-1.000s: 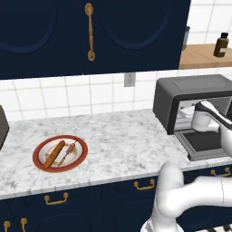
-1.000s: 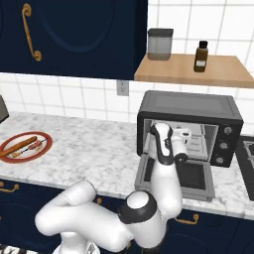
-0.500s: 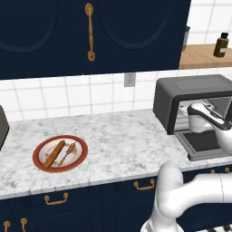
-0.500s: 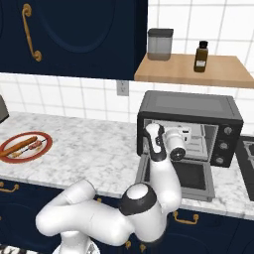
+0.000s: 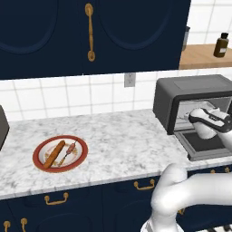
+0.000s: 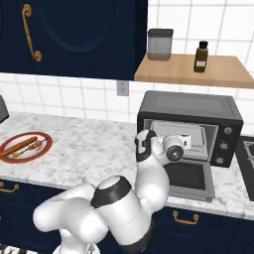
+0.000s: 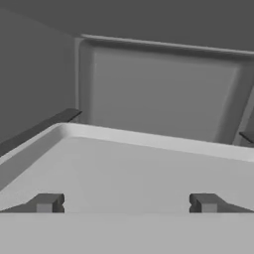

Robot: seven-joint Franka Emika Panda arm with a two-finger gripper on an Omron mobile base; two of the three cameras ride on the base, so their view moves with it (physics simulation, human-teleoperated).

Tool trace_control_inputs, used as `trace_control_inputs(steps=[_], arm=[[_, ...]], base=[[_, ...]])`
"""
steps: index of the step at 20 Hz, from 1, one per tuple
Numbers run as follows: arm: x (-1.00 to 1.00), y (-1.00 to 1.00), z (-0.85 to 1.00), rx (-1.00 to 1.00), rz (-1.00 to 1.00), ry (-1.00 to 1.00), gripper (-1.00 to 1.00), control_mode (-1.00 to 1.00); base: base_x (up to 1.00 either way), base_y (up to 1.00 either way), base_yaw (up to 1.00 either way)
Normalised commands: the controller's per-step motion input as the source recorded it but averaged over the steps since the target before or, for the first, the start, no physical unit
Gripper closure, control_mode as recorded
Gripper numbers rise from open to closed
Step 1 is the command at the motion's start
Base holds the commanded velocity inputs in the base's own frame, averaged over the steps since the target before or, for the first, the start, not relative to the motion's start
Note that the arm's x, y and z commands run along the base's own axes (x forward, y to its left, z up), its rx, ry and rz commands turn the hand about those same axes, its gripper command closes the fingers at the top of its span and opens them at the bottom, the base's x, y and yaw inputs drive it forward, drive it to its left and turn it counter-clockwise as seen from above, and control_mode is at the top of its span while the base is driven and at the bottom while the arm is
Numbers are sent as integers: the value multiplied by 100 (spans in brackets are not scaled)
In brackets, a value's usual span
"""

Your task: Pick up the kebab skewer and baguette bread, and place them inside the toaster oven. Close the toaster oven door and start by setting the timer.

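The toaster oven (image 5: 190, 90) (image 6: 188, 106) stands at the right of the counter, with the toaster oven door (image 5: 206, 147) (image 6: 191, 176) dropped flat in front of it. My gripper (image 6: 191, 142) (image 7: 124, 203) is open and empty at the oven's mouth, above the door. In the hand view its fingertips (image 7: 47, 202) stand wide apart over a pale tray inside the oven. Far to the left, a red-rimmed plate (image 5: 37, 159) (image 6: 45, 141) holds the baguette bread (image 5: 54, 154) (image 6: 19, 147) and the kebab skewer (image 5: 69, 150) (image 6: 33, 147) side by side.
A wooden shelf (image 6: 198, 74) above the oven carries a brown bottle (image 6: 200, 56) and a grey canister (image 6: 160, 44). Dark upper cabinets (image 5: 90, 31) hang over the counter. A dark appliance (image 5: 2, 131) sits at the counter's left end, and another (image 6: 247, 154) right of the oven.
The hand has turned and shifted a little at the oven's mouth. Its jaws have stayed open. Plate, bread and skewer have not moved.
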Motion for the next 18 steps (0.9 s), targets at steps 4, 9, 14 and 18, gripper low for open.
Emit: trace_control_inputs(steps=[4, 9, 14, 18], arm=[[-98, -21, -46, -6, 0, 23, -100, -100], [-94, -30, -7, -2, 0, 34, -100, -100], [-97, -42, 28, 0, 0, 39, -100, -100], [-99, 23, 100, 0, 1, 8, -100, -100]], base=[[0, 0, 0], [0, 0, 0], [0, 0, 0], [0, 0, 0]])
